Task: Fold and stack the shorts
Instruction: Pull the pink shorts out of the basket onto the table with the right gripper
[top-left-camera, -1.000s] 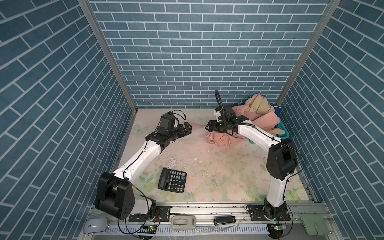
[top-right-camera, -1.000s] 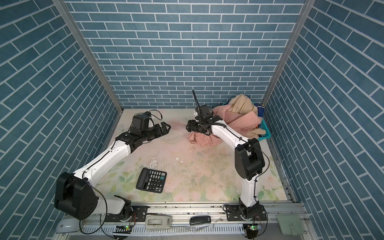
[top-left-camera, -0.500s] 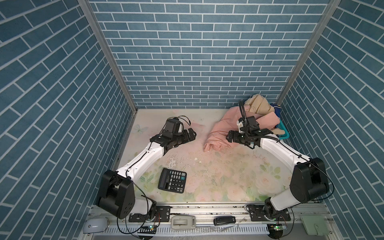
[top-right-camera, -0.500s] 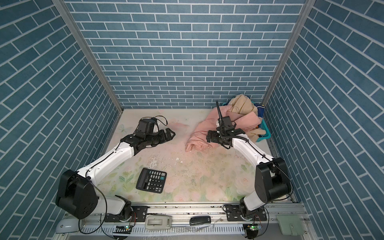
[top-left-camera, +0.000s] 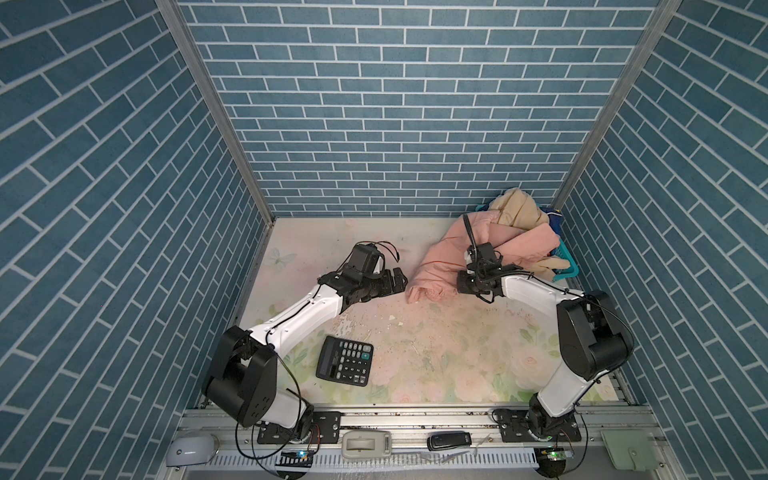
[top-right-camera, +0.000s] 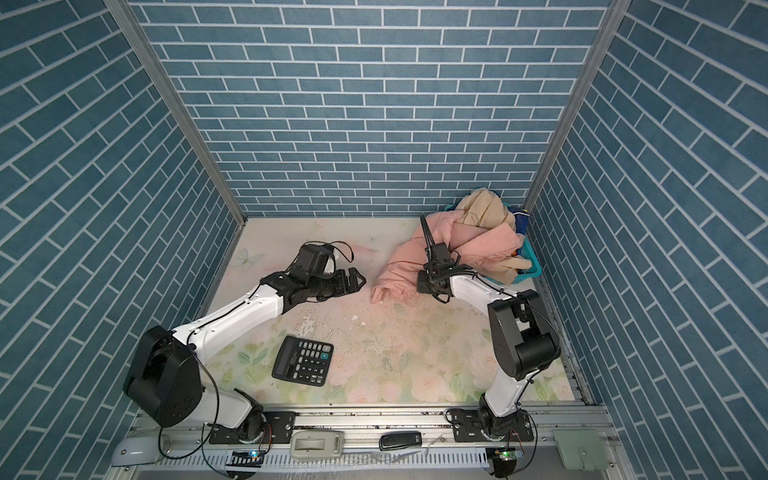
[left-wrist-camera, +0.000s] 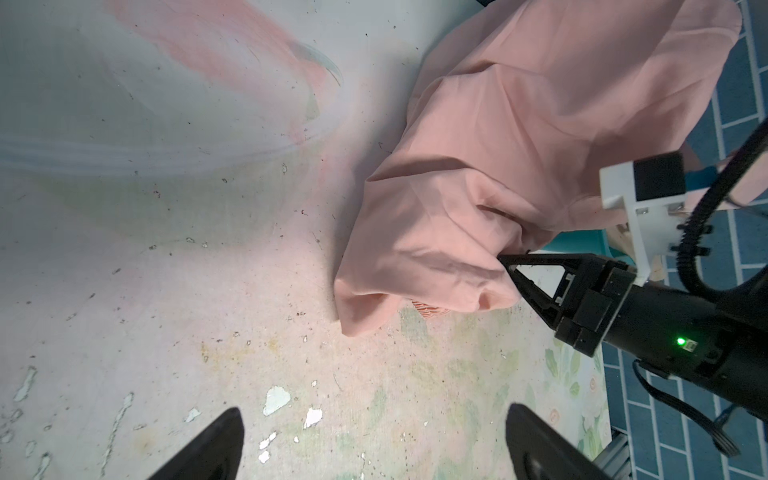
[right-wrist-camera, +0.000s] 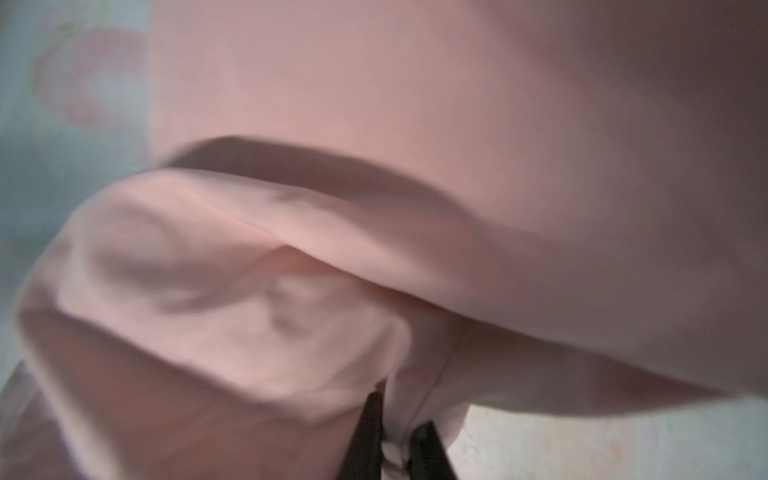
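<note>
Right jaws pinched together on fold at lower edge of salmon-pink shorts (left-wrist-camera: 498, 145). Pink shorts drape from teal basket (top-left-camera: 567, 266) in far right corner down onto counter (top-left-camera: 436, 353). Beige shorts (top-left-camera: 515, 210) heaped on top of basket. Left jaws spread wide, holding nothing, low over counter just beside pink cloth's end. Calculator (top-left-camera: 344, 360) near front, well apart.
</note>
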